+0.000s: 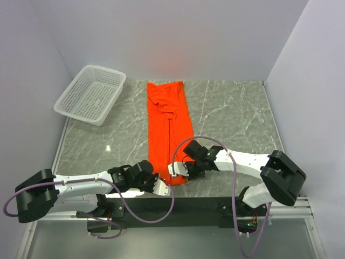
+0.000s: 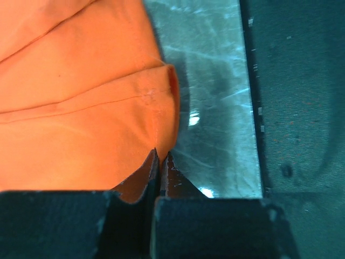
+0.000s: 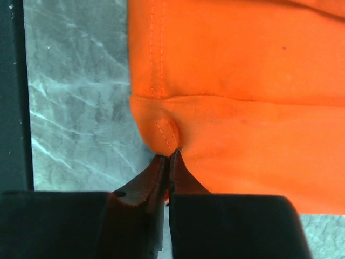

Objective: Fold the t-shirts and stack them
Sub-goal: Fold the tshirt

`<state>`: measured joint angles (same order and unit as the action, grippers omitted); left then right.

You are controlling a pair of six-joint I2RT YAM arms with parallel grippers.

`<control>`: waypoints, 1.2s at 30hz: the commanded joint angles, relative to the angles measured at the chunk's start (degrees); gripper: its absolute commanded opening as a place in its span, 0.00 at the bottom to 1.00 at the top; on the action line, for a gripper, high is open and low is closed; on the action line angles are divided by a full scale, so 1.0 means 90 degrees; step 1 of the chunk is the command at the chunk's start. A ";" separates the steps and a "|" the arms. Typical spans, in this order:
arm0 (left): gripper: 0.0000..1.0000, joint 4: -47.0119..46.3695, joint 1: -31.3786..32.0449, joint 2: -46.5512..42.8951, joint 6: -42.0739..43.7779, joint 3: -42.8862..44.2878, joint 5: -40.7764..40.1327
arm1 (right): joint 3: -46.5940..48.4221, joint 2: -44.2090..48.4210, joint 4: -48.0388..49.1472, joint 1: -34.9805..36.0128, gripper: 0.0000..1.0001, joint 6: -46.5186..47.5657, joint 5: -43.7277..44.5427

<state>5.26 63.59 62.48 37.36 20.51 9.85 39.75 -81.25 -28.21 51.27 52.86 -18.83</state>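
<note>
Two pincers grip the near end of the t-shirt, which lies as a long narrow strip down the middle of the tabletop. On one corner the left pincer is closed with hem cloth between its jaws. At the opposite corner the right pincer is closed on a small bunched nub. That right hold looks shallow, so a lift could pull the cloth free and leave the fold lopsided. Uneven travel of the two arms would skew the strip. Off at the far-left corner, well apart from the shirt, the white mesh basket holds nothing.
</note>
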 commanded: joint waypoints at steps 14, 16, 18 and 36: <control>0.00 0.1065 -0.1195 -0.0136 0.0115 0.1244 0.2312 | 0.1832 -0.0062 -0.2851 -0.1515 0.00 0.0981 -0.2516; 0.00 0.1028 -0.1372 0.0020 0.0174 0.1402 0.2441 | 0.2222 -0.0258 -0.3143 -0.1779 0.00 0.1119 -0.2644; 0.00 0.0785 -0.1635 0.0128 0.0165 0.1568 0.2558 | 0.2496 -0.0609 -0.3281 -0.1974 0.00 0.1147 -0.2693; 0.00 -0.1287 -0.4214 0.3818 -0.0372 0.4399 0.1826 | 0.7368 -0.4340 -0.3390 -0.3294 0.00 -0.0929 -0.2215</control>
<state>-0.99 27.03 94.32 35.77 55.55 27.35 100.22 -118.45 -60.60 22.20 51.53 -40.82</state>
